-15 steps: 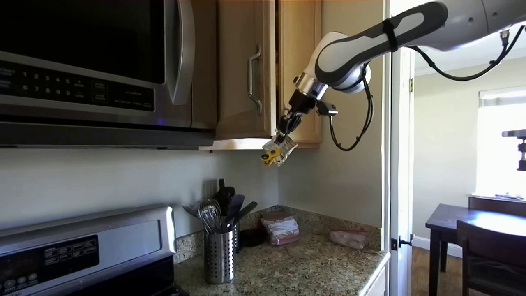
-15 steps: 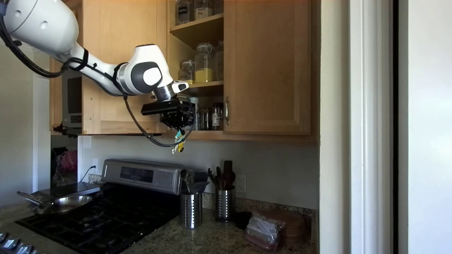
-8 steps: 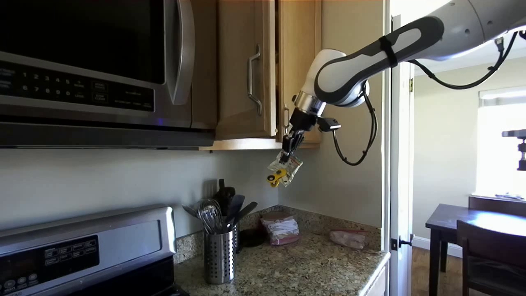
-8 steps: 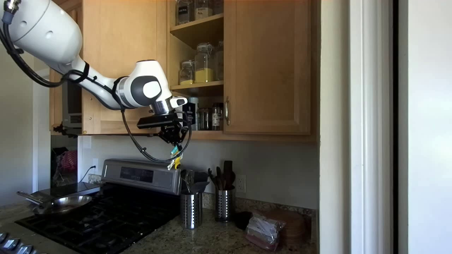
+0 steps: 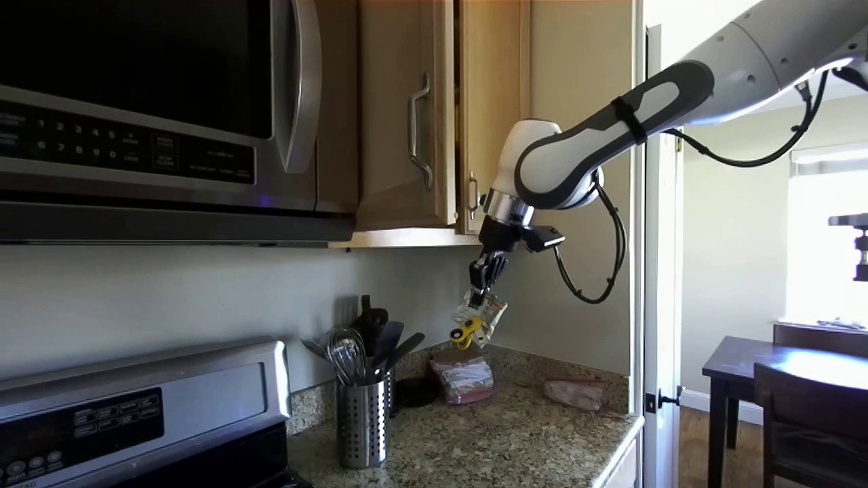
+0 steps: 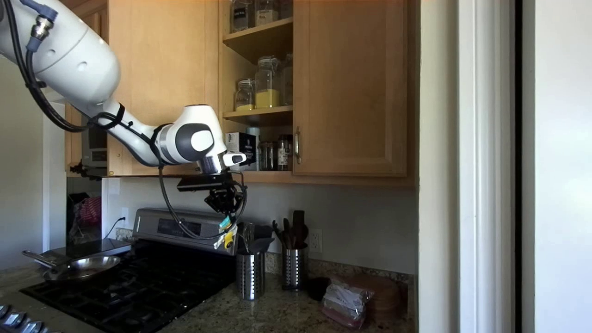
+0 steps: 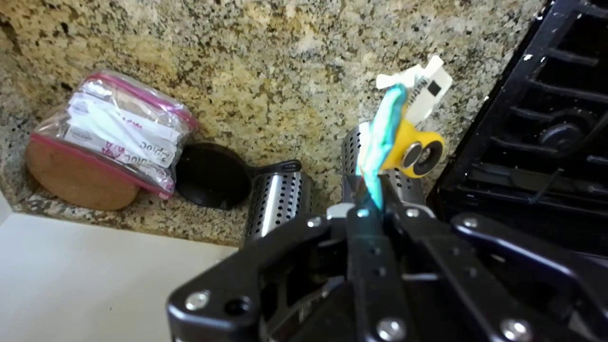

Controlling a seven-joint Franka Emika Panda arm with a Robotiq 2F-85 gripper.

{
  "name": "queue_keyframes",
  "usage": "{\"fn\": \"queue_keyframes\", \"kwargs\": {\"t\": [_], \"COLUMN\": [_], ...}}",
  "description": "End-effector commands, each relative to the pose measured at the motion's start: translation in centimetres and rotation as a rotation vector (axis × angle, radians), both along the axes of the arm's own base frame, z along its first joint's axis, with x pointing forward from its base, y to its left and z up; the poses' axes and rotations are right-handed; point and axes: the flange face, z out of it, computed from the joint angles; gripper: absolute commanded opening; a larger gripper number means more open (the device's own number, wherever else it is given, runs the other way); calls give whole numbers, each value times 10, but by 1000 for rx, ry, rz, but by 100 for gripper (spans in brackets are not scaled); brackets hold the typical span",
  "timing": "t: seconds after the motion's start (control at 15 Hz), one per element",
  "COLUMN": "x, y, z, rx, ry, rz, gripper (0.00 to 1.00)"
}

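My gripper (image 7: 374, 187) is shut on a small soft packet (image 7: 384, 126), teal and white, pinched at one end between the fingertips. A yellow clip (image 7: 412, 148) with dark round parts is fixed to the packet and sticks out beside it. In both exterior views the packet (image 5: 494, 318) hangs tilted below the gripper (image 6: 230, 216), with the yellow clip (image 5: 465, 332) at its lower side. They are in the air above the counter, lower than the wall cabinet. The pinched end of the packet is hidden by the fingers.
Two perforated metal holders (image 6: 250, 277) with utensils (image 5: 369, 342) stand on the granite counter (image 5: 488, 440). Behind lie a zip bag (image 7: 123, 133) and a small black skillet. The stove (image 6: 138, 282) adjoins. Overhead are a microwave (image 5: 169, 156) and the opened cabinet (image 6: 259, 115) holding jars.
The arm has come down from beside the cabinet's lower edge to well under it, carrying the packet and clip along. The grip has stayed the same.
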Motion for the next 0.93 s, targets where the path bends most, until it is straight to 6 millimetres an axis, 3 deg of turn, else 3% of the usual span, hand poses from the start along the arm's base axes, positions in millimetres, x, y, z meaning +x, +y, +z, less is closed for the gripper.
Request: {"fn": "queue_keyframes", "kwargs": {"t": [0.0,0.53,0.87], "x": [10,40,48], "y": [2,-13,-21], "z": [-33,-115,-157], "rx": [7,-14,-47], "ry": [14,5,36], "rz": [-33,-112,-156], "gripper": [6,6,6]}}
